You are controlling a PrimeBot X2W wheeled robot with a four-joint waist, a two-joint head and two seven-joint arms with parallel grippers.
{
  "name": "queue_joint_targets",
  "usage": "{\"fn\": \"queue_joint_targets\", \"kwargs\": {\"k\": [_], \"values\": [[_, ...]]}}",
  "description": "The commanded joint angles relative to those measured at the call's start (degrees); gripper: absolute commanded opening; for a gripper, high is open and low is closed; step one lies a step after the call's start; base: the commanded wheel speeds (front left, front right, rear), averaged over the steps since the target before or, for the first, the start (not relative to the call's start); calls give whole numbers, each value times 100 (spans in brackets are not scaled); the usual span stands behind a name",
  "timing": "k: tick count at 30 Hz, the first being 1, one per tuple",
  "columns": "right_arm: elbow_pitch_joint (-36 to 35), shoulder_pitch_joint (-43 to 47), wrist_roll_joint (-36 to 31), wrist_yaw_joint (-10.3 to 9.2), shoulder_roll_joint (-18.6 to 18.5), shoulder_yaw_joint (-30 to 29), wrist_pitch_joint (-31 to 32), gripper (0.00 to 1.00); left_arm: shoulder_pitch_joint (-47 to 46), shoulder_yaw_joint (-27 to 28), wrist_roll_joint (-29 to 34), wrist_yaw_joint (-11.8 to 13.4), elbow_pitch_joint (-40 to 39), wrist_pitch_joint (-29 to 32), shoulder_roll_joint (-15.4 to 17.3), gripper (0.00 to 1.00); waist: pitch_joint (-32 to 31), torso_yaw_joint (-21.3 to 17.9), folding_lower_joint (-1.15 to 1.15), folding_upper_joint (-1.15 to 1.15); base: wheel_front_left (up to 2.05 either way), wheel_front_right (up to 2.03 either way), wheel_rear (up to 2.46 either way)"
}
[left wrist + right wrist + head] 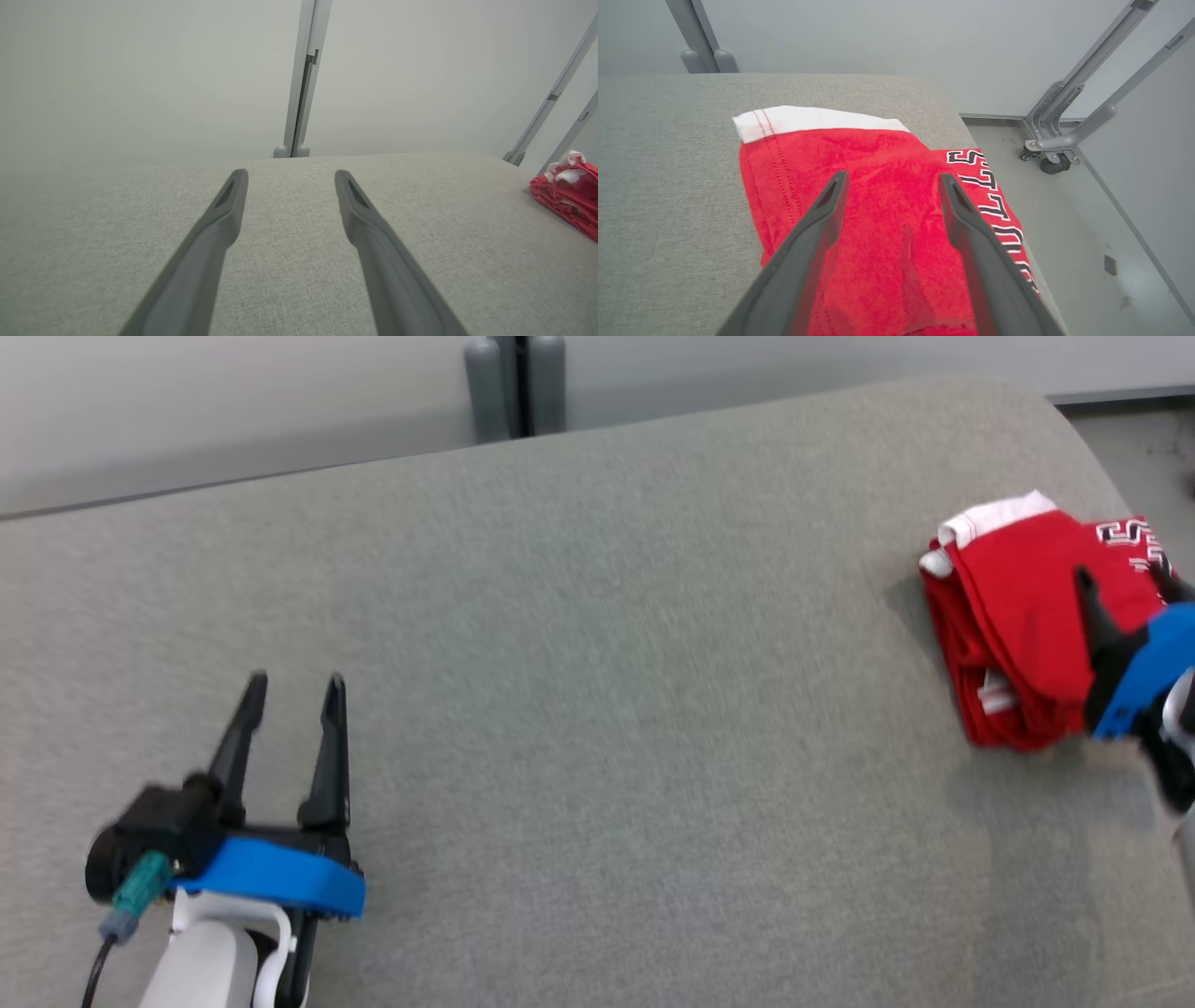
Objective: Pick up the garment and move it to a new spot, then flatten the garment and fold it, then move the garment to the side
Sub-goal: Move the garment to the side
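A folded red garment [794, 154], white-hemmed with black-and-white lettering, lies under the right gripper [893, 179], jaws apart. The left gripper [290, 173], jaws apart, is over the grey cushion [289, 284].

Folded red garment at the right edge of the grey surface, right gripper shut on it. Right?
No. The right gripper is open, its jaws spread apart over the garment, not shut on it; the right wrist view shows this. The rest holds.
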Motion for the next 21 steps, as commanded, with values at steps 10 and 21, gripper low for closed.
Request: {"fn": "queue_joint_targets", "kwargs": {"k": [10,21], "values": [[-1887,2104,382,2,577,-442,-1167,100,561,201,-138,98,321,-179,-193,100,-839,485,0,0,0,0,0],[-3647,3663,-47,1,1325,-573,-995,100,879,355,-117,71,510,-193,-319,100,-1279,1056,0,0,0,0,0]]}}
